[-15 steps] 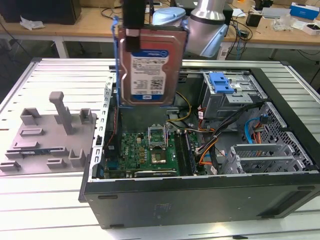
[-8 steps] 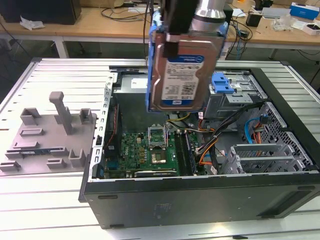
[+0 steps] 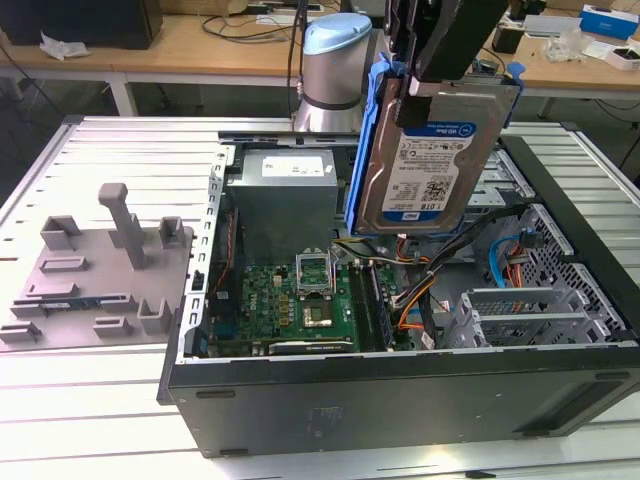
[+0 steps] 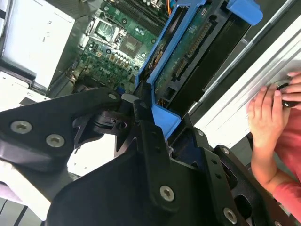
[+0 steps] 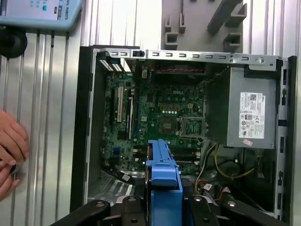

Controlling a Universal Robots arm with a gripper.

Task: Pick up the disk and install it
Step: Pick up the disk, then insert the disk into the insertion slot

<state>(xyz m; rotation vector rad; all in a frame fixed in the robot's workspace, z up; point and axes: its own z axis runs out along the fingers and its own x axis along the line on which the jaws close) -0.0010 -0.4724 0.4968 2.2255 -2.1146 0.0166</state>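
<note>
Exterior view: my gripper [image 3: 425,78] is clamped on the top edge of the disk [image 3: 428,165], which hangs nearly upright, label showing, above the open computer case [image 3: 400,405]. Second wrist view: black fingers [image 4: 150,141] pinch the disk's blue bracket [image 4: 162,115] over the motherboard [image 4: 117,44] inside the case, and a person's hand [image 4: 267,120] lies just outside the case. First wrist view: the bracket edge sits over the case interior, with the hand beyond the case wall.

We see the disk [image 3: 430,170] held in the gripper [image 3: 418,88] above the computer case [image 3: 400,400], the motherboard [image 3: 290,300] inside it, a fixture plate [image 3: 60,290] beside it at the exterior view's left
</note>
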